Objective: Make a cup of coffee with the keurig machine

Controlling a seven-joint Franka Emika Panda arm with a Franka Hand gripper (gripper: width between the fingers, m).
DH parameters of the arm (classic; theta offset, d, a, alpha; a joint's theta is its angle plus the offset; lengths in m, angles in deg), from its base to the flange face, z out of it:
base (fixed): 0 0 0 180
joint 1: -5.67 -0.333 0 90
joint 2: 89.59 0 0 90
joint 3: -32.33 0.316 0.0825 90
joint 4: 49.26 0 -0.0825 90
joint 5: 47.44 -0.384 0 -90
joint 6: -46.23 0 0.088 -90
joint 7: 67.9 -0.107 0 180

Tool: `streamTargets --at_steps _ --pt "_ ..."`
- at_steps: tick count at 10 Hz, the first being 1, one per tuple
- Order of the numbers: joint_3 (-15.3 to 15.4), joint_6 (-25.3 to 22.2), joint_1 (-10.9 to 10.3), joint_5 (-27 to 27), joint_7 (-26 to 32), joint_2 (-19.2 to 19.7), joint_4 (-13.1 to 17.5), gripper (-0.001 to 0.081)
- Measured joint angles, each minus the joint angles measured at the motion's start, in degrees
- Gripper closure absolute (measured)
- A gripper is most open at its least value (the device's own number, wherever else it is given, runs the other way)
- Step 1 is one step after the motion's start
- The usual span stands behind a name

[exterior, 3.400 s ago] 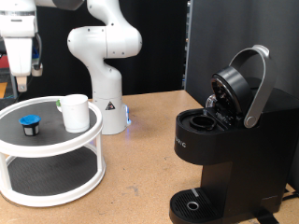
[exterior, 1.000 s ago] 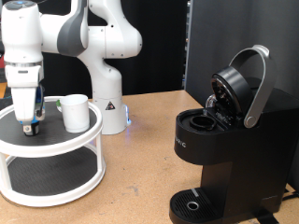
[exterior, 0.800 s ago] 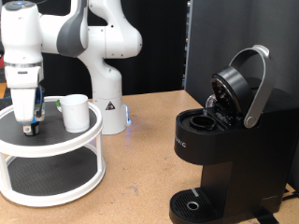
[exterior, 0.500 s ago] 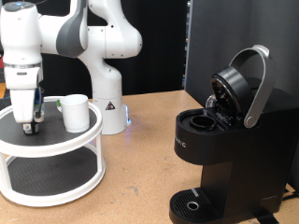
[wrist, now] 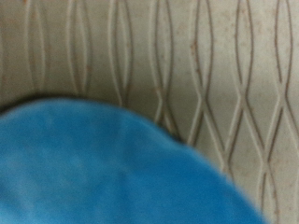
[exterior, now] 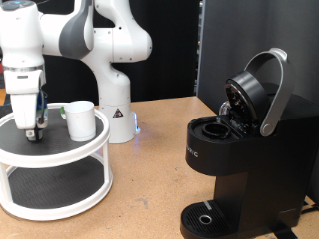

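Exterior view first: your gripper (exterior: 32,129) is down on the top shelf of the white two-tier round stand (exterior: 60,159) at the exterior view's left, its fingers (exterior: 30,127) lowered right where a small dark pod sits, so the pod is mostly hidden behind them. You cannot tell from this angle whether the fingers are clenched on it or released. The cup (exterior: 80,120) stands upright on the same shelf, just beside the gripper toward the exterior view's right, apart from it, with a green mark near its rim. The stand rests on the wooden counter (exterior: 150,169), with the white arm's base (exterior: 115,115) behind it. The keurig machine (exterior: 244,149) stands well apart at the exterior view's right, its lid swung up and open (silver-grey handle raised high), the pod chamber showing as a dark open well, and the round drip tray at its foot bare.

Wrist view: you get a very close, blurred look at a bright blue rounded surface (wrist: 103,173) filling much of the picture, with a thin dark edge along its curve. Behind it lies a grey mat (wrist: 215,65) with wavy ribbed lines (the shelf's surface, by its look). No fingers show here, so this view does not settle their state either
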Motion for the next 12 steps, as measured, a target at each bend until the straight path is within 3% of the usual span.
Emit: streamTargets --at_steps 6,9,12 --pt "2.6 -19.4 -0.4 -1.4 2.4 -8.2 7.8 0.036" --pt "3.1 -21.1 -0.4 -2.4 2.5 -8.6 8.4 0.036" --pt "3.8 -24.8 -2.1 -10.2 2.0 -9.6 9.8 0.036"
